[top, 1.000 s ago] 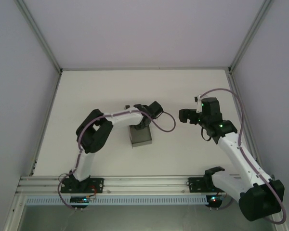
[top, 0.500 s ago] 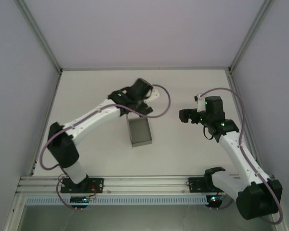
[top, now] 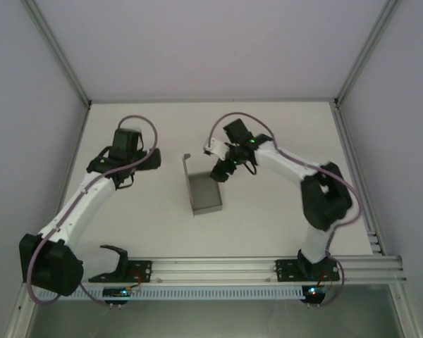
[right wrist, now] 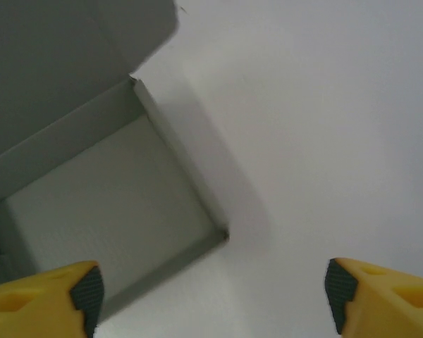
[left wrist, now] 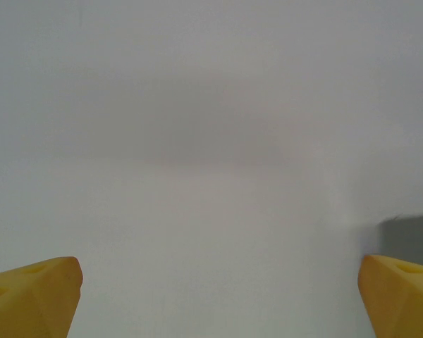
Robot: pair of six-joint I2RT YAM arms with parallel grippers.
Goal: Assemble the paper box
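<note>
Plain grey paper box [top: 206,196]; left end effector [left wrist: 218,296] wide, right end effector [right wrist: 211,289] wide over its corner.

My left arm [top: 84,201] is folded back on itself. The elbow sits low at the near left, and the forearm runs up and away to the wrist on the far left. The left gripper [top: 154,160] points to the right. On its wrist camera, its yellow fingers [left wrist: 35,294] are spread to the two bottom corners with nothing between them. My right arm [top: 290,163] rises from its base to an elbow on the right, then reaches leftward toward the middle. The right gripper [top: 220,173] angles downward, and its fingers [right wrist: 46,296] also stand wide apart, gripping nothing.
</note>
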